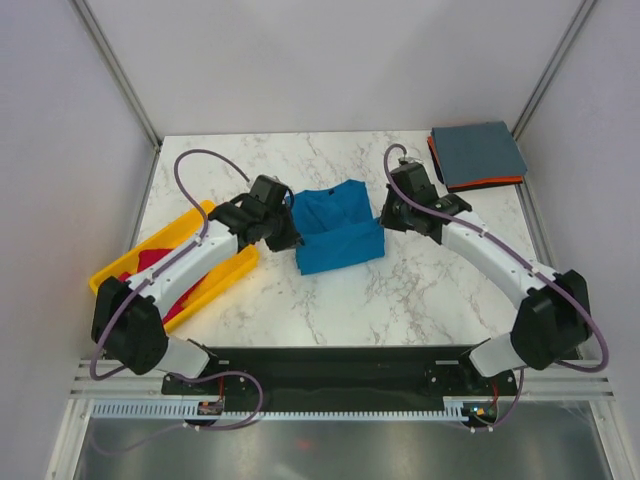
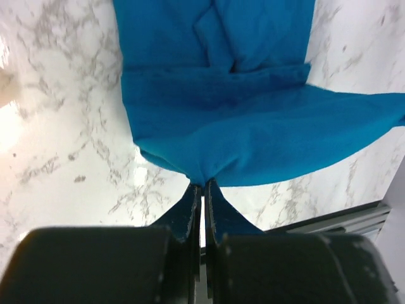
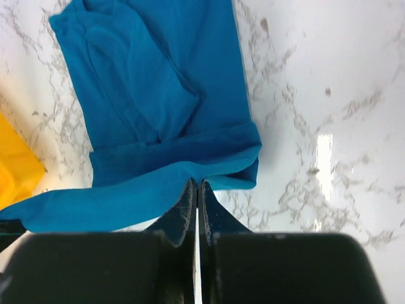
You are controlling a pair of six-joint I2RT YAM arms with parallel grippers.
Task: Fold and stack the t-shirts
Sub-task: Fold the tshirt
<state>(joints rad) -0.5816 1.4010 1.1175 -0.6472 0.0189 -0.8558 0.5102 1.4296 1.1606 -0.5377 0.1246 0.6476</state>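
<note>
The bright blue t-shirt (image 1: 335,235) lies partly folded in the middle of the table. My left gripper (image 1: 290,238) is shut on its left near corner, and the cloth rises from the fingertips in the left wrist view (image 2: 202,183). My right gripper (image 1: 384,215) is shut on its right near corner, seen in the right wrist view (image 3: 196,182). The shirt's near edge hangs stretched between the two grippers. The slate grey-blue t-shirt (image 1: 478,152) lies folded at the back right on top of the orange one (image 1: 485,183). The magenta-red t-shirt (image 1: 150,270) lies in the tray.
A yellow plastic tray (image 1: 235,265) stands at the left under my left arm; its corner shows in the right wrist view (image 3: 16,168). The folded stack sits close to the table's back right corner. The table's near edge shows in the left wrist view (image 2: 354,215).
</note>
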